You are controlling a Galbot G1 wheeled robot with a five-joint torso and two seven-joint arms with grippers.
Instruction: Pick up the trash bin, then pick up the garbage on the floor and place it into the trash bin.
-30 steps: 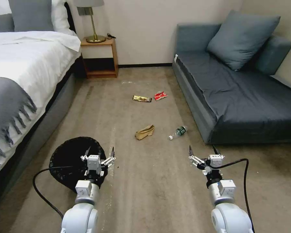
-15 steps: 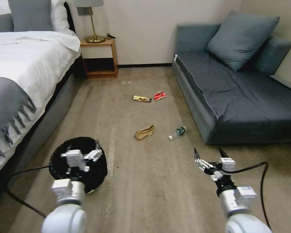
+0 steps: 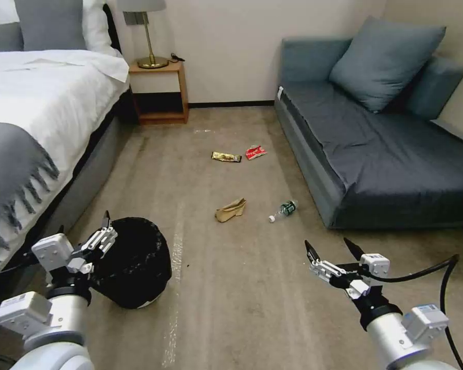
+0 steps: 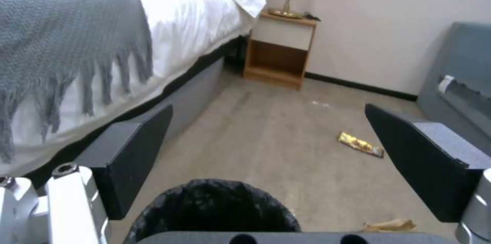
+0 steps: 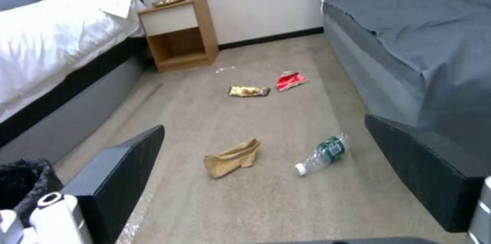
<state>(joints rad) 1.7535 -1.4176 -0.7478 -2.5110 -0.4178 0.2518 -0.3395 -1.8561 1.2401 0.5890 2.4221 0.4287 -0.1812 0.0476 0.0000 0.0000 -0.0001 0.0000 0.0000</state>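
Carpeted floor: trash bin (image 3: 134, 262) just right of left hand (image 3: 85, 234), released; right hand (image 3: 334, 249) released.

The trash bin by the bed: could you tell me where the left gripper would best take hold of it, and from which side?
Probably the trash bin's bag-lined top rim, approached from the bed side, where the open left gripper is. The round body looks too wide for the jaws; one finger inside the rim and one outside seems best.

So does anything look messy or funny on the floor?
Yes. Four bits of litter lie loose on the carpet: a brown paper bag, a bottle on its side, a gold wrapper and a red wrapper. The trash bin stands upright.
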